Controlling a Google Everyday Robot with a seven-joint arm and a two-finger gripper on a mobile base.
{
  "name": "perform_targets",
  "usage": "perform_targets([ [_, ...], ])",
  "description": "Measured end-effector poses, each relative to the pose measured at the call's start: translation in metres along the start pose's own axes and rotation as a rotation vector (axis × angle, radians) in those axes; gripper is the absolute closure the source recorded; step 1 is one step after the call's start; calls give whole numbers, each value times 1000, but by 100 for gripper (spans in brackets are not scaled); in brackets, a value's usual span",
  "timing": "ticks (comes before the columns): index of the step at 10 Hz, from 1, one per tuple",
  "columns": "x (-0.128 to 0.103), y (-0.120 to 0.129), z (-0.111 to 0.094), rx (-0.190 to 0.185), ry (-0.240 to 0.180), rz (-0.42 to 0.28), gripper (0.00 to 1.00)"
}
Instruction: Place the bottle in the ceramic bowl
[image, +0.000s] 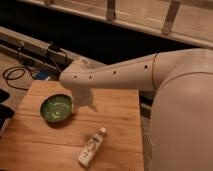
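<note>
The pincer (84, 100) hangs well above the wooden bench (120, 112), just right of the green bowl (56, 108). The bottle (92, 147) lies on its side nearer, apart from the bowl, its cap pointing far and right.

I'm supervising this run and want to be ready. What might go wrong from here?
The end effector hangs higher than the ceramic bowl, so a careless move down may nudge it. The bottle lies flat on the wooden table, apart from both; a glancing grasp might roll it away.
</note>
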Motion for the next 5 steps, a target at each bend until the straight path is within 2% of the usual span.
perform_targets([
  [2, 4, -14, 19, 11, 27, 22, 35],
  [5, 10, -29, 44, 59, 92, 91, 35],
])
